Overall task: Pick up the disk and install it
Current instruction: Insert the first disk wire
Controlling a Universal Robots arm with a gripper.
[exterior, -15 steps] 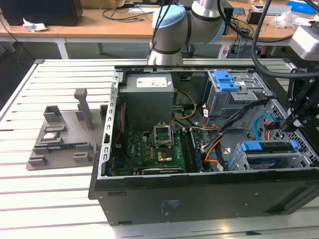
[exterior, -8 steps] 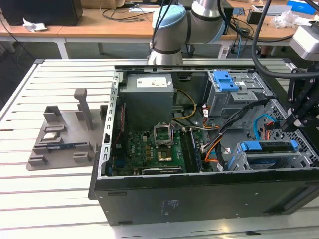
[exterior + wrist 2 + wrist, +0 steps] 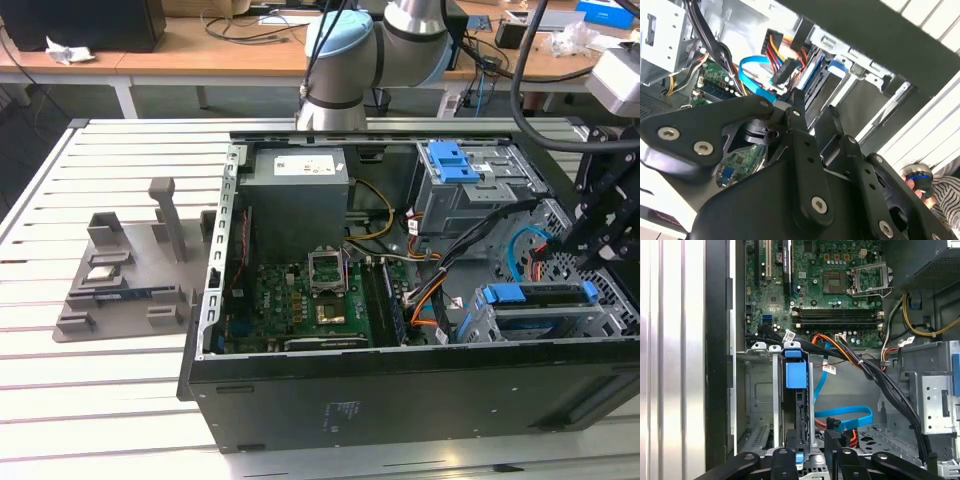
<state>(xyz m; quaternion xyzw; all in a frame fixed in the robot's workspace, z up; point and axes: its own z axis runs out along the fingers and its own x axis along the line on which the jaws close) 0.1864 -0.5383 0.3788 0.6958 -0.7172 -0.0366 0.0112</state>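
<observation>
Exterior view, left to right: grey fixture tray (image 3: 125,285) with upright posts on the slatted counter (image 3: 60,390); then the open computer case (image 3: 400,395) lying on its side, power supply (image 3: 300,200) near the far wall, motherboard (image 3: 300,300) below it, blue-latched drive cage (image 3: 470,185) farther right. At the case's near right corner the disk (image 3: 535,297) sits in its bay, blue carrier frame showing along the top edge, apparently seated or close to it. The gripper (image 3: 590,235) hangs just above and right of the disk, at the exterior view's right edge. Its fingers are partly open; cannot tell whether they touch the disk. In the first wrist view the disk (image 3: 796,405) stands on edge between metal rails, blue tab uppermost, blue data cable (image 3: 845,416) lying loose beside it. Judgement: the disk is stiff, fairly heavy, smooth-sided, shock-sensitive; best taken by the plastic carrier edges, not the labelled face.
</observation>
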